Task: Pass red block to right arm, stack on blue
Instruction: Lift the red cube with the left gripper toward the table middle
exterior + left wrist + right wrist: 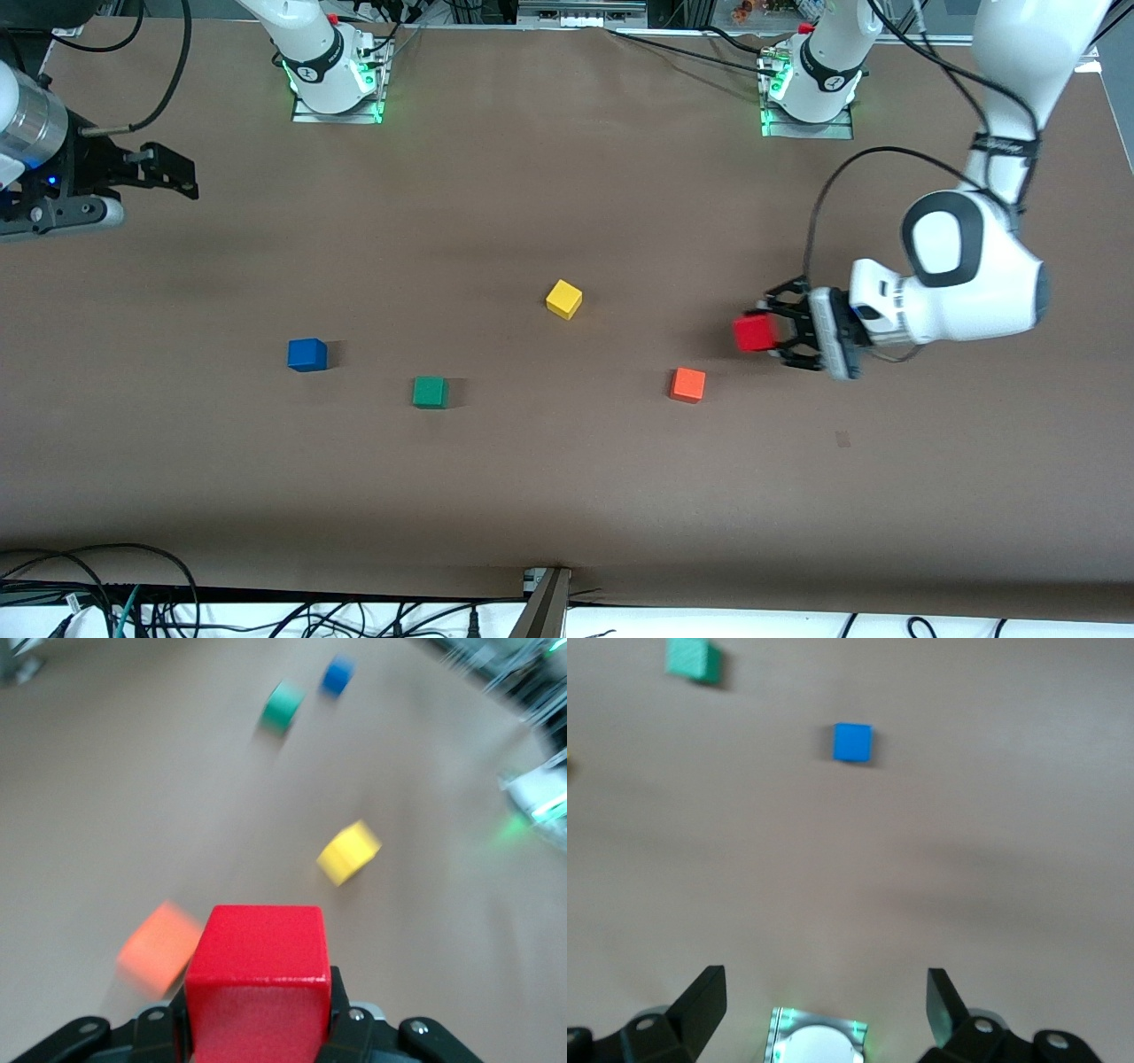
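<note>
My left gripper [772, 335] is shut on the red block [755, 333] and holds it in the air over the table toward the left arm's end, above and beside the orange cube. In the left wrist view the red block [257, 979] sits between the black fingers [341, 1014]. The blue block [306, 354] lies on the table toward the right arm's end; it also shows in the right wrist view [852, 742] and the left wrist view [337, 675]. My right gripper [177, 173] is open and empty, raised at the right arm's end of the table.
An orange cube [687, 385], a yellow cube [563, 299] and a green cube [430, 392] lie on the brown table between the red and blue blocks. The arm bases [332, 71] stand along the table's edge farthest from the front camera.
</note>
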Action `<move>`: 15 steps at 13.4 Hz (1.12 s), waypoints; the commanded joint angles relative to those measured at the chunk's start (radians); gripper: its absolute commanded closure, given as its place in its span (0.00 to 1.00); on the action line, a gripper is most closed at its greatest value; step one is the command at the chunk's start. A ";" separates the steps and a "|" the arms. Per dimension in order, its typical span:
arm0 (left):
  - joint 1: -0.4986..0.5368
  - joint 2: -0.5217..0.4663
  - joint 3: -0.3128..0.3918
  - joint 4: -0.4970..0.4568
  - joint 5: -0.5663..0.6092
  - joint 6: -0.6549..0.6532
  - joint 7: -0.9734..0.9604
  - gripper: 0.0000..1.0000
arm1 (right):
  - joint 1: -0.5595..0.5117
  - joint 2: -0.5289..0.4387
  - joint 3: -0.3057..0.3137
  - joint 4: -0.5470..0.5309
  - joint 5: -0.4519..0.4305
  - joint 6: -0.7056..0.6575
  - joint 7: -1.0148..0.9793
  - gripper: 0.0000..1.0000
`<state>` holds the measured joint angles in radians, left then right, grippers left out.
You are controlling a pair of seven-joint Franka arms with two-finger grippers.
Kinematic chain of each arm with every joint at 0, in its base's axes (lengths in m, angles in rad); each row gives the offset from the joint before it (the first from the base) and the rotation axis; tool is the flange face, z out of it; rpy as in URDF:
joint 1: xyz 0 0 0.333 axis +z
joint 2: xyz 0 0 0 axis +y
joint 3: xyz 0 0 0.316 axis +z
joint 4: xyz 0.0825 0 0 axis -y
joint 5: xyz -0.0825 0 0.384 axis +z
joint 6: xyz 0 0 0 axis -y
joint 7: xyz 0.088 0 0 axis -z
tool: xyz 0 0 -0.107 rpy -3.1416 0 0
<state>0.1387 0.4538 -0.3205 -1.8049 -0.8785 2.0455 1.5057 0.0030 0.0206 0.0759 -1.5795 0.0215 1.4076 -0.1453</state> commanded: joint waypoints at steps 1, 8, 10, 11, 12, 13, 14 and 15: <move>0.006 0.074 -0.060 0.071 -0.150 -0.036 0.172 1.00 | -0.006 0.004 -0.025 0.023 0.206 -0.090 -0.103 0.00; -0.002 0.175 -0.221 0.191 -0.250 -0.056 0.222 1.00 | -0.095 0.260 -0.061 0.013 0.852 -0.157 -0.174 0.00; -0.022 0.224 -0.245 0.240 -0.261 -0.051 0.222 1.00 | -0.116 0.346 -0.059 0.013 1.018 -0.179 -0.221 0.00; -0.039 0.229 -0.245 0.251 -0.278 -0.051 0.222 1.00 | -0.117 0.378 -0.059 0.012 1.094 -0.180 -0.226 0.00; -0.065 0.238 -0.245 0.254 -0.295 -0.047 0.222 1.00 | -0.113 0.416 -0.058 0.010 1.167 -0.174 -0.226 0.00; -0.086 0.240 -0.245 0.254 -0.327 -0.041 0.225 1.00 | -0.104 0.452 -0.056 -0.002 1.248 -0.161 -0.227 0.00; -0.106 0.240 -0.244 0.254 -0.350 -0.025 0.244 1.00 | -0.094 0.487 -0.053 -0.008 1.309 -0.139 -0.229 0.00; -0.111 0.240 -0.244 0.254 -0.355 -0.004 0.266 1.00 | -0.078 0.507 -0.051 -0.014 1.348 -0.112 -0.229 0.00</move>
<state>0.0483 0.6789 -0.5631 -1.5795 -1.1967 2.0194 1.7239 -0.0927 0.4867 0.0157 -1.5911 1.2885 1.2692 -0.3634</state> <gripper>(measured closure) 0.445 0.000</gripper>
